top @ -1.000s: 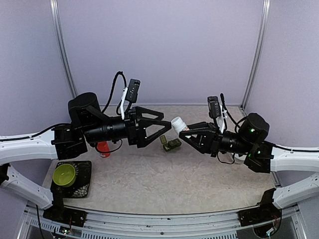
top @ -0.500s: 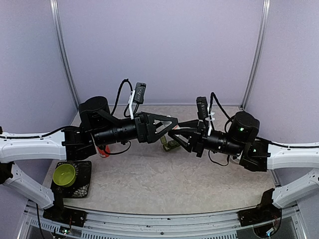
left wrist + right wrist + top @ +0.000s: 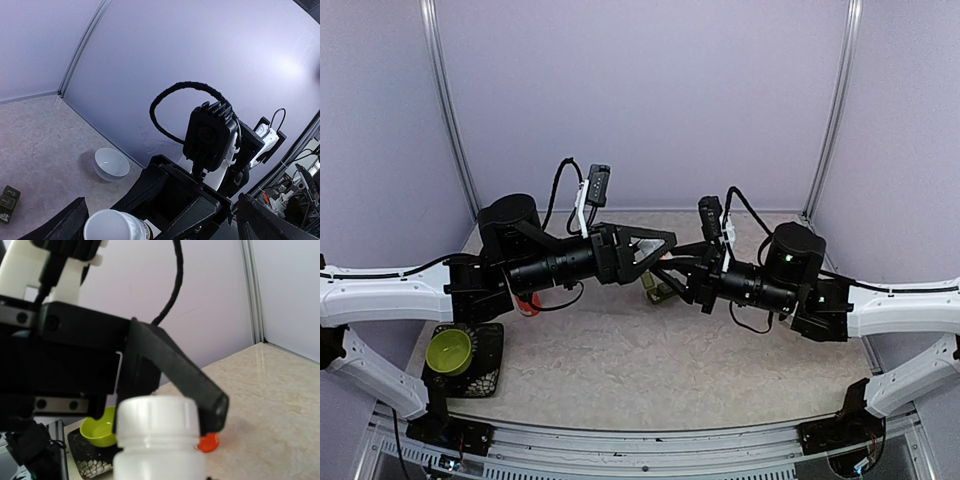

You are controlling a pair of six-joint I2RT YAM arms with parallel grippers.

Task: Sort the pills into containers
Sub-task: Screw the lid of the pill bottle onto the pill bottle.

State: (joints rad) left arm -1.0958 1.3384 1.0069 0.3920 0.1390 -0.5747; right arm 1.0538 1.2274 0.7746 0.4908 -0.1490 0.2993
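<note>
My right gripper (image 3: 686, 270) is shut on a small white bottle (image 3: 157, 442) and holds it above the table, cap toward the left arm. My left gripper (image 3: 665, 258) stands open, its fingers (image 3: 175, 367) on either side of the bottle's cap (image 3: 114, 225) without closing on it. The containers (image 3: 663, 291), a short row of dark green cells, lie on the table just under the two grippers and show again at the left edge of the left wrist view (image 3: 7, 202). No pills show in any view.
A white bowl (image 3: 111, 163) sits on the table by the right wall. A lime-green bowl (image 3: 448, 349) rests on a black patterned stand (image 3: 485, 372) at the front left. A red-orange object (image 3: 207, 441) stands under the left arm.
Both arms have swung toward each other over the table's middle. The bottle's cap, earlier apart from the left gripper, now sits between its open fingers.
</note>
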